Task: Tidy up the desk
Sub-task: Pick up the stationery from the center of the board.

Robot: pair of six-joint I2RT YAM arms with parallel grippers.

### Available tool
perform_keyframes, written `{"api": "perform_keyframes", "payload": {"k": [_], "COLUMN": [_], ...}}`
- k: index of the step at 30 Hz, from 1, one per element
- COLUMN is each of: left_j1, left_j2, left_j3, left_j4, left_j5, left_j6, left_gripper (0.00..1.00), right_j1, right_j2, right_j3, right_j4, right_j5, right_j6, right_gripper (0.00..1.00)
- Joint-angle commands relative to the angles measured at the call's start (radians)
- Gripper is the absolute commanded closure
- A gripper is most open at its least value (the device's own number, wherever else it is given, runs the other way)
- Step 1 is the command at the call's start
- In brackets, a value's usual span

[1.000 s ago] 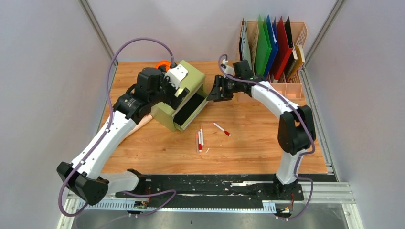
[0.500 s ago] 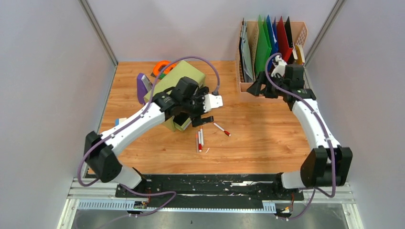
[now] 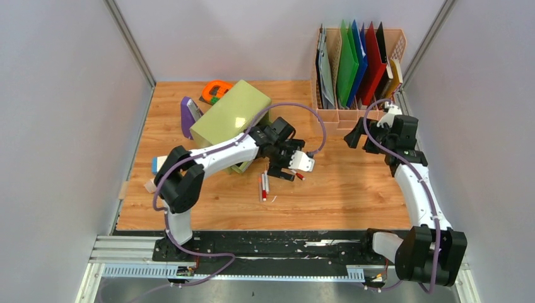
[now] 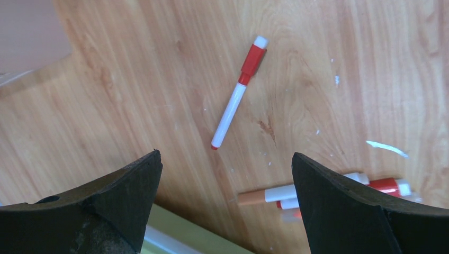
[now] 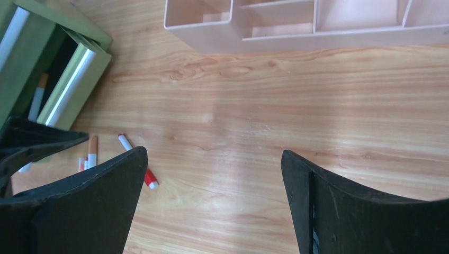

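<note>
Desk (image 3: pixel 353 189) lies ahead of both arm bases, with the rail along its near edge; organizing is judged partly done. File rack (image 3: pixel 359 110) stands at the far right corner with folders upright in it. Green drawer chest (image 3: pixel 230 113) sits toward the far left; its drawer (image 5: pixel 53 61) is open and at least one marker shows inside.

Outstanding: one red-and-white marker (image 4: pixel 236 95) lies alone near the desk's centre; a cluster of markers (image 4: pixel 280 194) lies near it, toward the near edge.

A purple item (image 3: pixel 188 115) and an orange item (image 3: pixel 216 90) sit by the far edge, and a small blue-and-white item (image 3: pixel 158 165) by the left edge; whether these are in place cannot be told.

Left gripper (image 4: pixel 223 156) hangs over the lone marker, jaws apart, holding nothing; right gripper (image 5: pixel 213 153) hovers near the rack, jaws apart, empty.
</note>
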Motion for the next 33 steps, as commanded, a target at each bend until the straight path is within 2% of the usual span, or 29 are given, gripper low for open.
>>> {"api": "perform_keyframes", "payload": {"k": [1,6,10,17,22,29,33], "left_j1": [-0.014,-0.031,-0.042,-0.059,-0.067,-0.082,-0.097], "left_j2": [0.087,0.146,0.205,0.325,0.406,0.463,0.488], "left_j3": [0.045,0.040,0.089,0.261,0.391,0.453,0.464], "left_j4": [0.049,0.109,0.070,-0.143,-0.318,-0.388,-0.416], "left_j5": [-0.065,-0.088,-0.079,-0.028,-0.007,-0.011,-0.028], "left_j6": [0.143,0.196,0.231,0.283,0.324,0.320,0.309], "left_gripper": [0.00,0.00,0.02,0.13,0.27,0.37,0.47], "right_j1": [-0.042,-0.114,-0.119,-0.124,-0.125,-0.127,-0.133], "right_j2": [-0.052,-0.086,-0.084,-0.057,-0.050,-0.039,-0.037], "right_j3": [-0.058,-0.053,-0.053,-0.046,-0.043,-0.038,-0.038], "right_j4": [0.100,0.095,0.094,0.082,0.073,0.065,0.061], "right_j5": [-0.059,-0.143,-0.143,-0.136,-0.151,-0.156,-0.158], "right_j6": [-0.053,-0.037,-0.031,-0.028,-0.034,-0.038,-0.038], "right_gripper": [0.00,0.00,0.00,0.00,0.00,0.00,0.00]}}
